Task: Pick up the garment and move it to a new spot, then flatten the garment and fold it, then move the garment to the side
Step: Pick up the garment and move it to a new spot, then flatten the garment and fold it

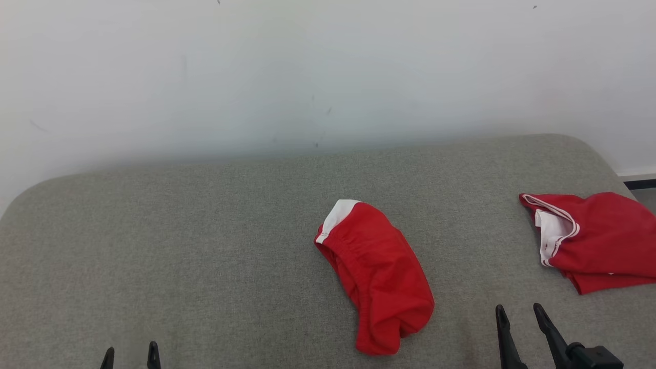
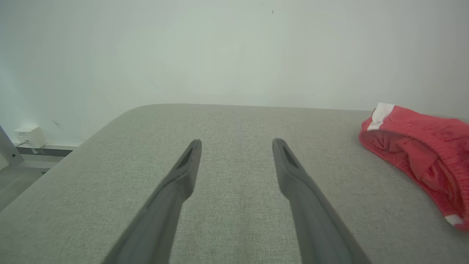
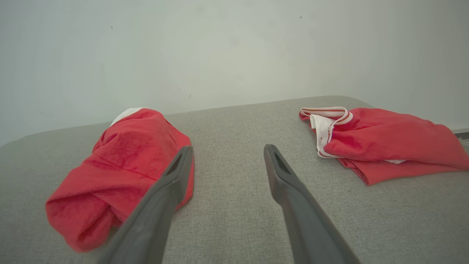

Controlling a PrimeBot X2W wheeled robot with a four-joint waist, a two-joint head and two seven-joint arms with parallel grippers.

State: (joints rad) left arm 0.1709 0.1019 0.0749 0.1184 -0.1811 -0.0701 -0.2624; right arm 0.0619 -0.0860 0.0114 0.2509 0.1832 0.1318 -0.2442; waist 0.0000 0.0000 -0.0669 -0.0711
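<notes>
Hovering at the near edge of the counter [image 1: 205, 246], your left hand [image 1: 130, 352] and right hand [image 1: 518, 309] both gape wide and empty, ready to reach. The crumpled red garment [image 1: 376, 277] lies mid-counter between them; the second red garment [image 1: 599, 241] sits far right, probably already set aside.

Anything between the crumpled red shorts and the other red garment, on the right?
No. In the head view the grey surface between the crumpled red shorts and the other red garment is bare.
</notes>
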